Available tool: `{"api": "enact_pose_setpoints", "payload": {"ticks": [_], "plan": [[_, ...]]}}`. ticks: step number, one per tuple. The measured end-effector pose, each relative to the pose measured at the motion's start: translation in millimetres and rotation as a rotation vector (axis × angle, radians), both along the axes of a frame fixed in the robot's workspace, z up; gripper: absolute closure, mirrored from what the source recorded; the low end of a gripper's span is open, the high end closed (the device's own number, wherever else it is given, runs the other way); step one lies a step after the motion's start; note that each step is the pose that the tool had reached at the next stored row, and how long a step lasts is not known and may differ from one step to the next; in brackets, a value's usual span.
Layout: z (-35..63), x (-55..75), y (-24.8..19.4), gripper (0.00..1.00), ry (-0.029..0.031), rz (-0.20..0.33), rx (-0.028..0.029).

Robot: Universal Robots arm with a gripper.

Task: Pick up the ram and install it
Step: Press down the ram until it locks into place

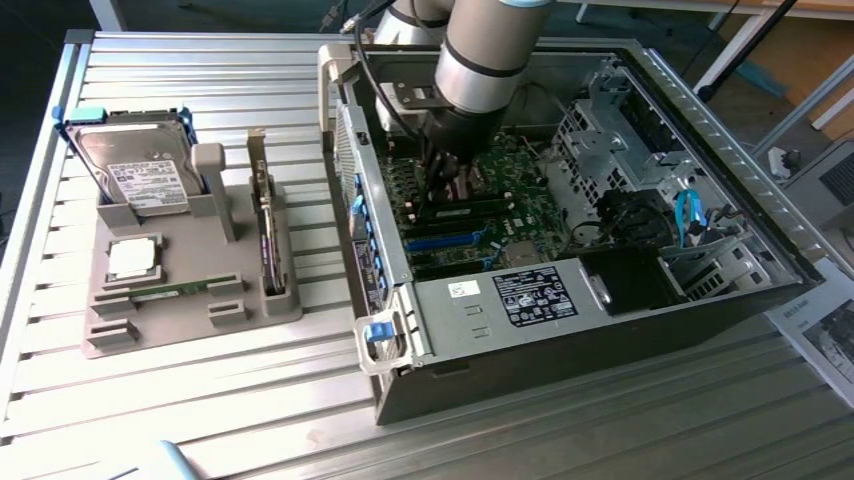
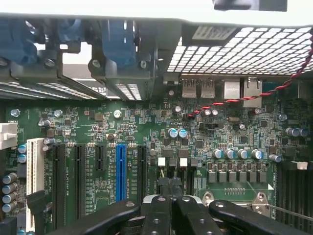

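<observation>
**Tool shut inside the case, ram back on the holder**

The tool (image 2: pixel 171 188) is closed tight, gripping nothing I can make out, and hangs just over the motherboard (image 2: pixel 146 132) inside the open computer case (image 1: pixel 694 250). The ram (image 1: pixel 170 291) lies well apart — on the grey holder (image 1: pixel 247 245) on the tabletop (image 1: pixel 200 400), toward the exterior view's left, long axis running left-right there.

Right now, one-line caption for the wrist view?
Shut gripper poised over the green motherboard beside a blue expansion slot.
</observation>
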State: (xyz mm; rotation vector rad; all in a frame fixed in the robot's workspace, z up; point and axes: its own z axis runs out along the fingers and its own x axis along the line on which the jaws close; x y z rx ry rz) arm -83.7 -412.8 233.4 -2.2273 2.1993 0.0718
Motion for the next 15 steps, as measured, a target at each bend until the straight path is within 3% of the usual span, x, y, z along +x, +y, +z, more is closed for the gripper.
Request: {"api": "enact_pose_setpoints", "payload": {"ticks": [8,10,12,15], "plan": [[-3.1,0.0,0.0,0.90,-0.0001,0.000,0.0005],[1.2,0.3,0.4,0.90,-0.0030,0.000,0.0032],[24.4,0.0,0.1,0.90,-0.0021,0.000,0.0009],[49.6,0.0,0.1,0.90,-0.0021,0.000,0.0009]]}}
